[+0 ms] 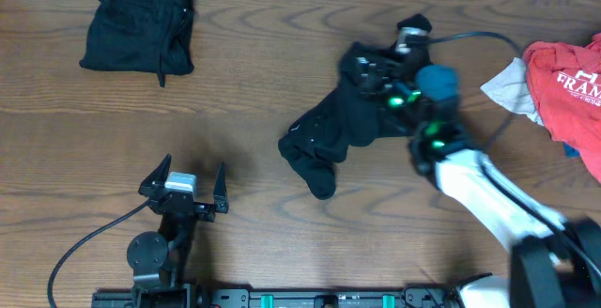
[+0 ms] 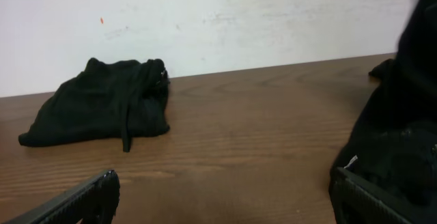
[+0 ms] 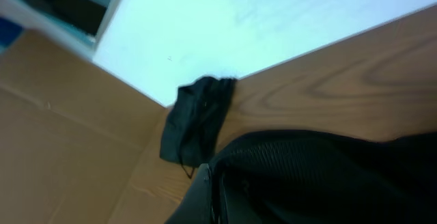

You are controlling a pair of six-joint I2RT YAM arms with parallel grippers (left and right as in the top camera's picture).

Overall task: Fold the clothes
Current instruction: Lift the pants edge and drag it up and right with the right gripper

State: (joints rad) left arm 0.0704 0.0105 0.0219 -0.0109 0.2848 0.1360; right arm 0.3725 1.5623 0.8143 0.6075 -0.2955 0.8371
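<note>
A black garment [image 1: 333, 134] hangs crumpled at the table's centre right, its lower end trailing on the wood. My right gripper [image 1: 376, 75] is shut on its upper part and holds it lifted; in the right wrist view the black cloth [image 3: 321, 176] fills the space at the jaws. The garment also shows at the right edge of the left wrist view [image 2: 403, 128]. A folded black garment [image 1: 139, 28] lies at the far left, also in the left wrist view [image 2: 102, 108] and the right wrist view [image 3: 194, 121]. My left gripper [image 1: 184, 184] is open and empty near the front left.
A pile of clothes with a red printed shirt [image 1: 568, 87] and a grey piece [image 1: 507, 87] lies at the right edge. A black cable [image 1: 488, 38] loops through the air from the right gripper along the right arm. A white wall stands behind the table.
</note>
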